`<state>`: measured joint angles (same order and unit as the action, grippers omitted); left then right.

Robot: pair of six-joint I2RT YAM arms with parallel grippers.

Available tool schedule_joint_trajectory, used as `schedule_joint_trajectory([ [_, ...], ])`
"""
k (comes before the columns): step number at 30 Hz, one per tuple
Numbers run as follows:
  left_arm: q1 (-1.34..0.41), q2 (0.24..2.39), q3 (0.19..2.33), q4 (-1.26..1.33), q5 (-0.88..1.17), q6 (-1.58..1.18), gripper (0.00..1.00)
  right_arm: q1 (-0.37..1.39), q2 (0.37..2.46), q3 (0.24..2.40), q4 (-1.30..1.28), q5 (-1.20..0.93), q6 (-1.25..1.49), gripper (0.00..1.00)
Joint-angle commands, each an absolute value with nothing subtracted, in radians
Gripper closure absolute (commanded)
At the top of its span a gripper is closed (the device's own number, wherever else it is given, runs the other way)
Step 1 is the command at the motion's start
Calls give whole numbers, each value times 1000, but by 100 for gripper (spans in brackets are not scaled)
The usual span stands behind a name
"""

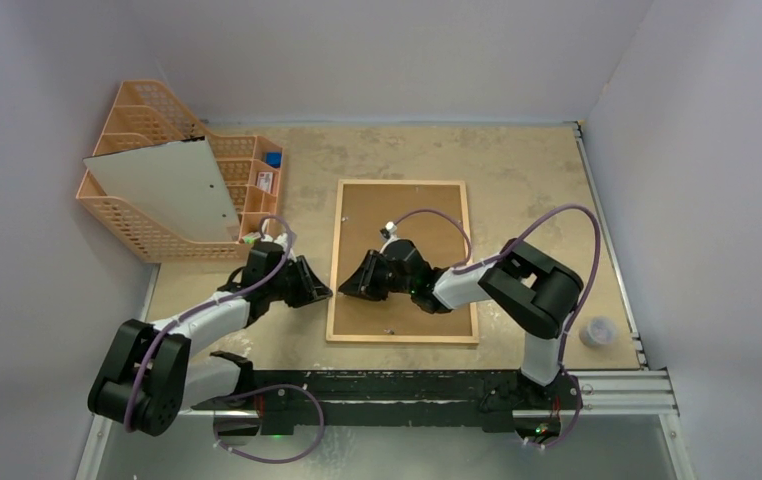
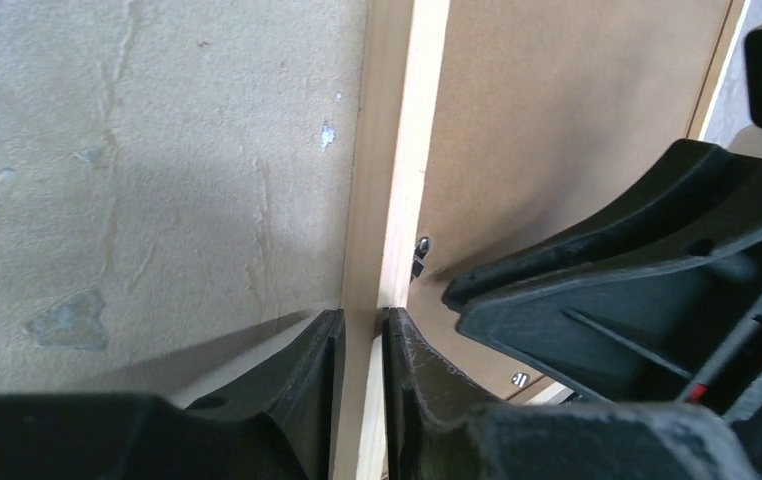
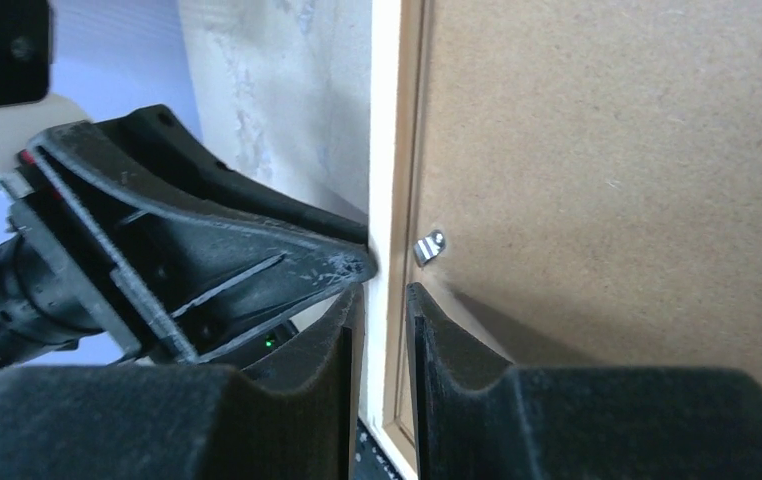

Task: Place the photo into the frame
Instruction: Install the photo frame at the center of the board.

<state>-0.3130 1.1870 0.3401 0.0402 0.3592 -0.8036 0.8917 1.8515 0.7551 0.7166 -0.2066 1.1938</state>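
Left arm [image 1: 212, 318] and right arm [image 1: 462, 285] angle inward, each one's 2 fingers [image 2: 307, 380] near the frame [image 2: 392, 200].

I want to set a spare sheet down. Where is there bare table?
Bare table right of the frame, behind the cup, and along the back wall. Crowded on the frame's left: left gripper, right gripper, organizer.

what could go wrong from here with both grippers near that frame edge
1. The left gripper and right gripper are near the same thin rail of the frame, tips almost meeting; they could collide if either shifts.
2. Lifted by that one edge, the frame may twist or slip, and the backing board could shift.
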Motion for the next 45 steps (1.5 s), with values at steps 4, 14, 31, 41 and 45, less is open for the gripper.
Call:
schedule_joint_trajectory([
  [4, -331, 1189, 329, 80, 382, -813, 84, 909, 1877, 798, 671, -121, 1194, 76],
  [14, -337, 1220, 321, 98, 395, -825, 91, 918, 1936, 803, 728, -110, 1225, 79],
  [31, -343, 1244, 312, 113, 397, -825, 98, 918, 1960, 755, 924, -154, 1277, 87],
  [41, -354, 1255, 309, 115, 395, -824, 100, 917, 1978, 718, 1084, -153, 1337, 92],
  [45, -354, 1231, 325, 60, 339, -807, 100, 916, 1928, 707, 996, -105, 1326, 92],
])
